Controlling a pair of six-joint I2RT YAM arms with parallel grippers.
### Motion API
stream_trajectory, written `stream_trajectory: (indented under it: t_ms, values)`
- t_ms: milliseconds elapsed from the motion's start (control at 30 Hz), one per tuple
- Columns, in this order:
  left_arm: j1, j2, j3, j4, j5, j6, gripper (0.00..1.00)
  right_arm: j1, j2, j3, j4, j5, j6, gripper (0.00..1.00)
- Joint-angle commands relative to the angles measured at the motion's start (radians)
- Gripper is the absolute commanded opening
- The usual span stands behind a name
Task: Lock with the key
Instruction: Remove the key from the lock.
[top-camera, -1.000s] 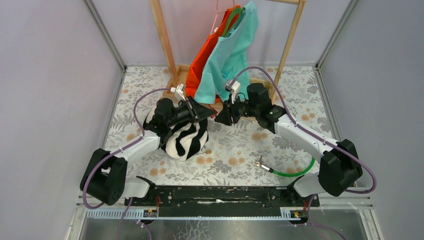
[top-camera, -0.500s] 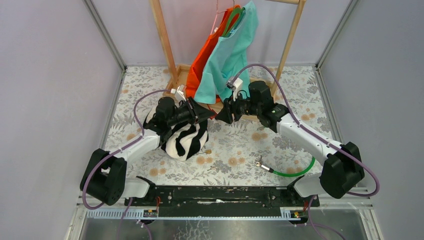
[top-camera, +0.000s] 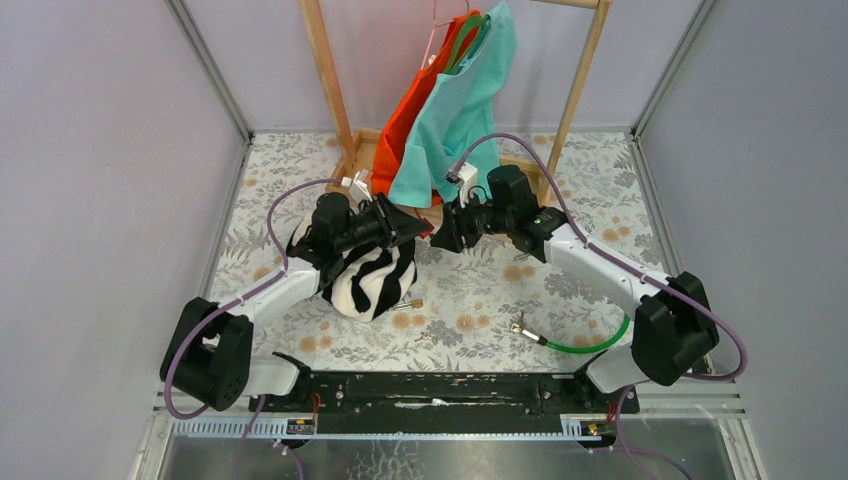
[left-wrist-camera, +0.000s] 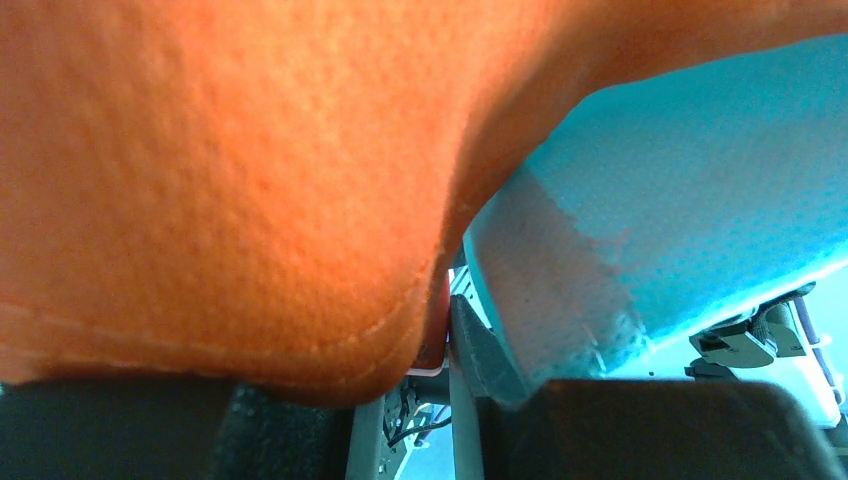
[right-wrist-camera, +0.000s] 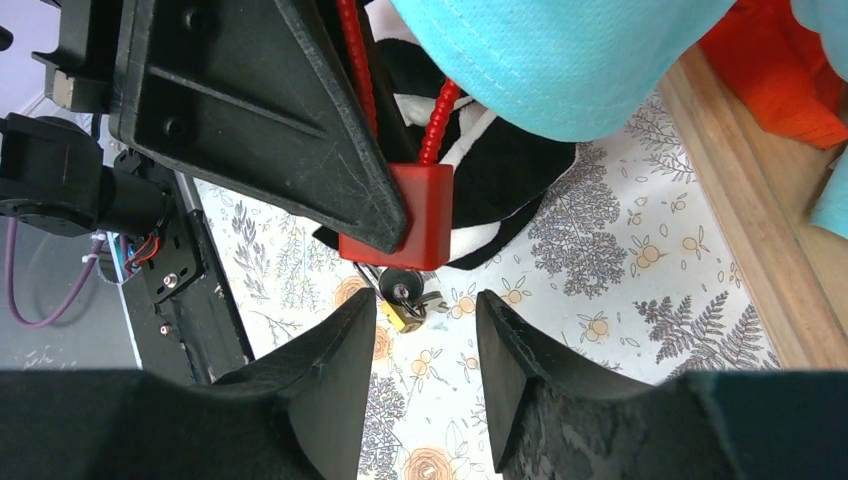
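My left gripper (top-camera: 410, 226) is shut on a red lock body (right-wrist-camera: 400, 215) with a red coiled cable (right-wrist-camera: 437, 125), and holds it up by the hanging shirts. In the left wrist view, orange and teal cloth hide most of the lock (left-wrist-camera: 437, 325). My right gripper (top-camera: 441, 234) faces it, open and empty (right-wrist-camera: 428, 302), a short way from the lock. A key bunch (right-wrist-camera: 405, 295) with a black round head and a brass piece shows just below the lock. In the top view it lies on the table (top-camera: 409, 303) by the zebra bag.
A black-and-white zebra bag (top-camera: 372, 278) sits under the left arm. An orange shirt (top-camera: 405, 115) and a teal shirt (top-camera: 460, 110) hang on a wooden rack (top-camera: 325, 75). A green cable (top-camera: 590, 346) with a metal end lies at the front right.
The right gripper rose slightly toward the rack, then came back down and left, close to the lock. The left arm has held still.
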Motion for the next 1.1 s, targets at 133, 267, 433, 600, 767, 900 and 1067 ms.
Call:
stream_trajectory:
  t_ms: [133,267,433,600,767,900,1067]
  values:
    - [0.006,-0.003,0.033,0.019,-0.010,-0.009,0.00,0.036,0.019,0.079,0.014,0.004,0.000,0.47]
    - [0.007,-0.004,0.031,0.019,-0.012,-0.011,0.00,0.046,0.025,0.087,0.016,0.014,0.002,0.44]
    - [0.007,-0.003,0.026,0.030,-0.009,-0.032,0.00,0.052,0.027,0.083,0.025,0.042,0.011,0.36]
    - [0.007,0.000,0.022,0.036,-0.010,-0.054,0.00,0.054,0.023,0.075,0.035,0.078,0.011,0.25]
    - [0.016,-0.002,0.013,0.028,-0.019,-0.058,0.00,0.054,0.015,0.067,0.030,0.115,0.003,0.01]
    - [0.043,-0.009,0.000,0.022,-0.030,-0.079,0.00,0.054,0.005,0.035,0.033,0.148,-0.015,0.00]
    - [0.079,-0.012,-0.021,0.017,-0.047,-0.075,0.00,0.054,-0.014,-0.023,0.036,0.167,-0.032,0.00]
